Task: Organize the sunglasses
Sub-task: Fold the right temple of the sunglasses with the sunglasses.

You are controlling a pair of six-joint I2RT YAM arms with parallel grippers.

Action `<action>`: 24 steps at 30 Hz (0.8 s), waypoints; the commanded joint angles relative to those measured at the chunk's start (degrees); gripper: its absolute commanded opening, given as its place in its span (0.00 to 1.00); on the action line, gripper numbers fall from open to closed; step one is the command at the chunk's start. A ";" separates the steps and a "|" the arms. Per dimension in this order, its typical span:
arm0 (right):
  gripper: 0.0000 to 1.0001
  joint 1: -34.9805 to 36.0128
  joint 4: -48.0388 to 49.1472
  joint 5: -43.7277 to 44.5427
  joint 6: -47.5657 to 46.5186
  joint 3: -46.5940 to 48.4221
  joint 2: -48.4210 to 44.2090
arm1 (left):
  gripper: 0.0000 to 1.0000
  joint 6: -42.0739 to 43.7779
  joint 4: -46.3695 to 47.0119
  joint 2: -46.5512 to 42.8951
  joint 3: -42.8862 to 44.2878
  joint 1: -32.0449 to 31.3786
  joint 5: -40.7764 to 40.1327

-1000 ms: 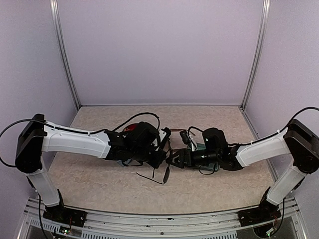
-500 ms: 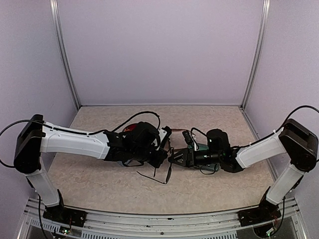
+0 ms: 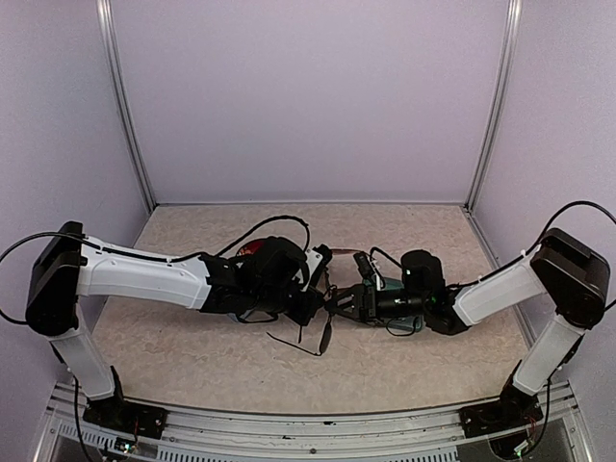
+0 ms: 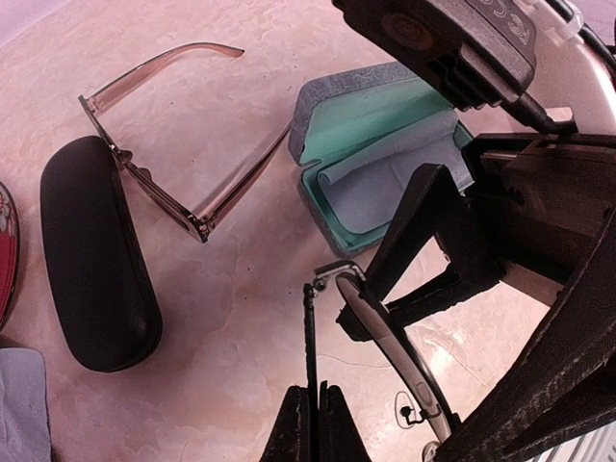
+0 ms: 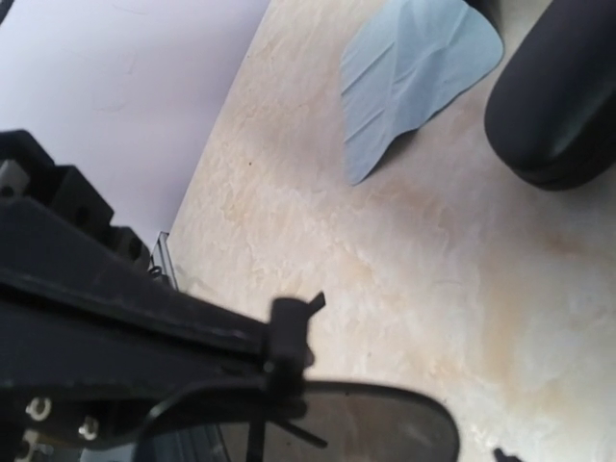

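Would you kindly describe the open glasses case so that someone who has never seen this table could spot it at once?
Look at the middle of the beige table, where the left arm and right arm meet. Beside the translucent brown sunglasses lies the open case. Unlike the closed black case nearby, it is grey-blue outside and mint-green inside, with a pale cloth in it.

Marbled table [image 4: 241, 318] bears brown sunglasses [image 4: 144, 171], black case [image 4: 96, 255], open teal case [image 4: 375, 111]

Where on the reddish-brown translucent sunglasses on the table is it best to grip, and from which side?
Probably the bridge of the reddish-brown translucent sunglasses, from above. Their thin arms are unfolded, so the front bar is firmest; the closed black oblong case lies close beside it, hindering side approach.
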 commanded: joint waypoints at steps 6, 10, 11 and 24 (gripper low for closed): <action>0.85 -1.50 0.11 -0.96 -3.13 -2.10 -2.90 | 0.00 4.11 2.76 -3.41 -2.42 -0.70 -0.44; 0.86 -1.59 -9.10 0.59 -9.71 -1.20 -7.93 | 0.00 9.80 0.07 -4.92 -1.97 -1.65 -6.09; 0.86 -1.69 -10.82 1.70 -11.03 -1.09 -9.19 | 0.00 12.21 -1.00 -5.33 -1.81 -2.16 -7.91; 0.83 -2.40 -14.04 -0.73 -16.46 1.34 -11.08 | 0.00 25.17 -2.69 -6.80 -1.31 -7.56 -19.54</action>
